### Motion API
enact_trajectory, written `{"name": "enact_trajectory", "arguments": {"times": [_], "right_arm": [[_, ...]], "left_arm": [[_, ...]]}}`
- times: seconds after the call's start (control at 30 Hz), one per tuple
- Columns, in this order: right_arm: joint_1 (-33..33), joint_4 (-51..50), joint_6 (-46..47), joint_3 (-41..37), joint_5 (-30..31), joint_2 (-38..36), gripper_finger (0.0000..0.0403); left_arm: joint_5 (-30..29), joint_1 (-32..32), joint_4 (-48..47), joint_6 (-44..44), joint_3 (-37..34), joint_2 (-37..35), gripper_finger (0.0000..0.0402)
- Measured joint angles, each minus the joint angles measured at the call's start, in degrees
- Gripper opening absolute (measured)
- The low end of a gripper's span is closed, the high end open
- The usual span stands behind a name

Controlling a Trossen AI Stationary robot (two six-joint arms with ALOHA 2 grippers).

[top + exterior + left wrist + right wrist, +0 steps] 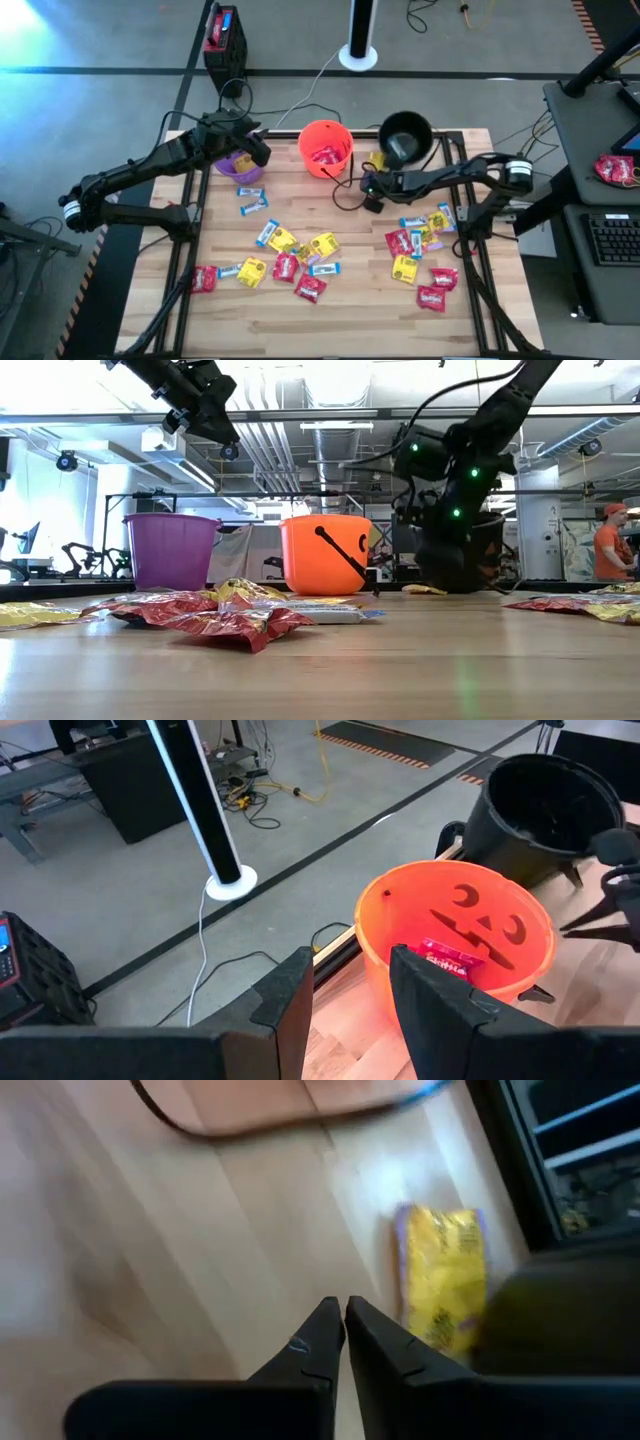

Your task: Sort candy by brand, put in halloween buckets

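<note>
Currently candy packets [300, 262] lie scattered on the wooden table [350, 320], in front of the orange bucket [325, 147]; a red packet [452, 960] sits inside it. Purple bucket [240, 167] is left of orange, black bucket [405, 137] right. Right gripper [343, 1320] is pinched closed, empty, low near a yellow packet [443, 1275] beside the black bucket. Left gripper [345, 1005] hovers over the purple bucket, half-open, holding nothing.

buckets: purple [240, 166], orange [325, 147], black [405, 138] upright in a row | candy [285, 266]: red, yellow, blue-white packets scattered flat
</note>
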Motion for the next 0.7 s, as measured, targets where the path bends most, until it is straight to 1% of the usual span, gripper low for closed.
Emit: {"name": "enact_trajectory", "arguments": {"times": [0.07, 0.37, 0.6, 0.7], "right_arm": [[0.04, -0.53, 1.32, -0.03, -1.13, -0.42, 0.0011], [0.0, -2.86, 4.28, -0.06, -1.07, -5.51, 0.0009], [0.0, -8.37, 9.99, 0.05, -1.03, -14.73, 0.0009], [-0.02, -10.35, 13.38, 1.29, -1.09, -19.07, 0.0009]], "left_arm": [[0.0, 0.0, -0.02, -0.06, 0.0, 0.0, 0.012], [0.0, 0.0, -0.09, -0.25, 0.0, 0.0, 0.012], [-0.02, 0.0, -0.15, -0.24, 0.0, 0.0, 0.012], [-0.01, 0.0, -0.15, -0.24, 0.0, 0.0, 0.012]]}}
